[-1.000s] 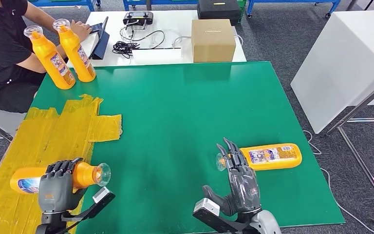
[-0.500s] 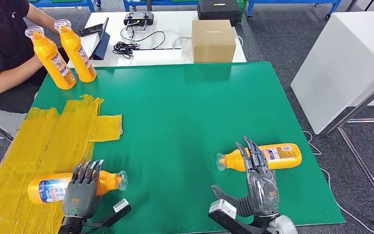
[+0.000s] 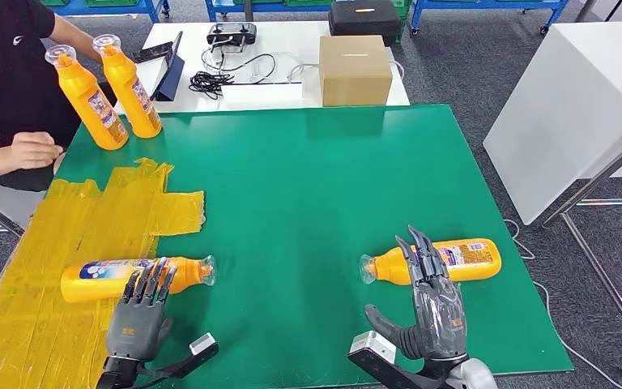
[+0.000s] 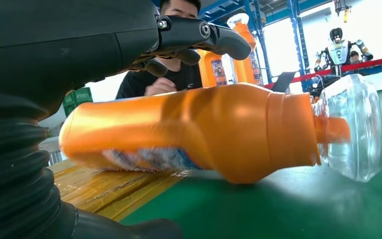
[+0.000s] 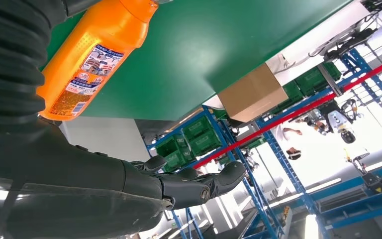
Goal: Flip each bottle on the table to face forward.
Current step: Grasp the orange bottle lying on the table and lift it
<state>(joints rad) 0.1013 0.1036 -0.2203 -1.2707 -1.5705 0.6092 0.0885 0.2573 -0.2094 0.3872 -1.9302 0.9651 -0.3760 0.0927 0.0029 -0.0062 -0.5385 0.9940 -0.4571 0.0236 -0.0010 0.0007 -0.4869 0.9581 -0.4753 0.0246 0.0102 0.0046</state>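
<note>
Tape (image 3: 89, 235), yellow and crinkled, covers your mat's (image 3: 316, 186) nine o'clock side. On it lies the left bottle (image 3: 134, 275): glossy orange plastic, tapered neck, clear domed cap toward three o'clock, a blue-and-white label now turned up. Half a second ago it lay nearer the table's front edge under your left hand (image 3: 139, 320); it has since rolled toward twelve o'clock. That hand is open, fingers straight and slightly spread, tips reaching over the bottle's near side, gripping nothing. In the left wrist view its dark fingers (image 4: 199, 37) arch above the bottle's body without closing on it.

At eleven o'clock, two upright bottles (image 3: 105, 93) of the same make stand side by side, unmoved. A person's hand (image 3: 32, 150) now rests near the mat's edge there.

The smooth green mat is slightly shiny. At twelve o'clock, beyond it, sits a plain cardboard box (image 3: 355, 69).

At four o'clock the right bottle (image 3: 441, 263) lies cap toward nine o'clock, printed label up, where it was before. Your right hand (image 3: 433, 296) is open too, fingers extended over the bottle's middle, thumb out sideways, holding nothing.
</note>
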